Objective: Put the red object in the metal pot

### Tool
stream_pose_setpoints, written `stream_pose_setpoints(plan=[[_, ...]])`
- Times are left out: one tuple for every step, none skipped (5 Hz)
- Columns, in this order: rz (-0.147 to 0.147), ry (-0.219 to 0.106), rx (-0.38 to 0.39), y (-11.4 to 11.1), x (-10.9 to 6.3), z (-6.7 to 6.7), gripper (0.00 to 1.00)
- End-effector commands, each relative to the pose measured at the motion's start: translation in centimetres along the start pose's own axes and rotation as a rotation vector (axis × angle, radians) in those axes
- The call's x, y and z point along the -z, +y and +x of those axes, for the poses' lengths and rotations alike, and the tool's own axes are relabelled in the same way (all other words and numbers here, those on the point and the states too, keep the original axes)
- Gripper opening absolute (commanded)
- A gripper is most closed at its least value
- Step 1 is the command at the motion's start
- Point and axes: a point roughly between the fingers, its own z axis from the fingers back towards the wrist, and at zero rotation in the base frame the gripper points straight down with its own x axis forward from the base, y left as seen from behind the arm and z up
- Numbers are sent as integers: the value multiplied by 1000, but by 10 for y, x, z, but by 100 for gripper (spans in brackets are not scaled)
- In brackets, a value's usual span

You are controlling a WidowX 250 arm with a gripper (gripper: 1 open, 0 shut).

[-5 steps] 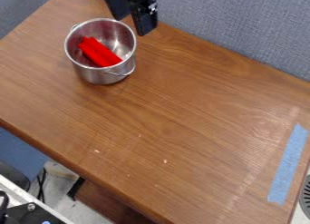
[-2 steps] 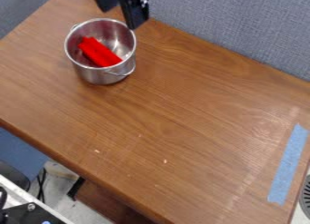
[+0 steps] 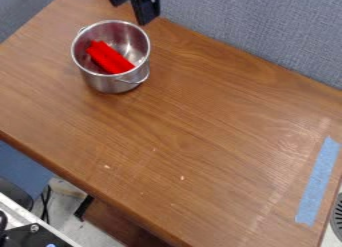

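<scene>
Though untouched over the last second, lies slanted across the floor of the small round shiny steel pot (image 3: 107, 83): bright red elongated blocky piece (image 3: 107, 58), fully inside the rim, at the far left of the brown wooden table (image 3: 201, 131). No shift of pot or piece between the earlier views and now; same spot, same tilt, small side handle toward the near side.

Just right of the pot's far rim, and further back: black gripper (image 3: 144, 4), now cropped by the top edge of the view. Has drawn back from where it hung a second ago, beside and above the pot's far right rim, toward the far edge of the table and the grey backdrop. Only the lower tip left in view, pointing steeply down. Jaws spread wide, carrying nothing. Clear of the pot, no contact with rim or piece.

Reads as a move before the grasp: piece still in the pot, task apparently not done yet. Little risk from here, provided no knock against the rim.

Further right, bare wood, then a strip of pale blue tape (image 3: 318, 179) near the right edge, well apart from everything.
</scene>
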Motion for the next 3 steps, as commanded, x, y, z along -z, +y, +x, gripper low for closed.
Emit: stream_pose_setpoints(plan=[[20, -17, -60, 0, 19, 15, 100], [25, -15, -63, 44, 34, 13, 100], [31, -3, -53, 82, 52, 11, 100]])
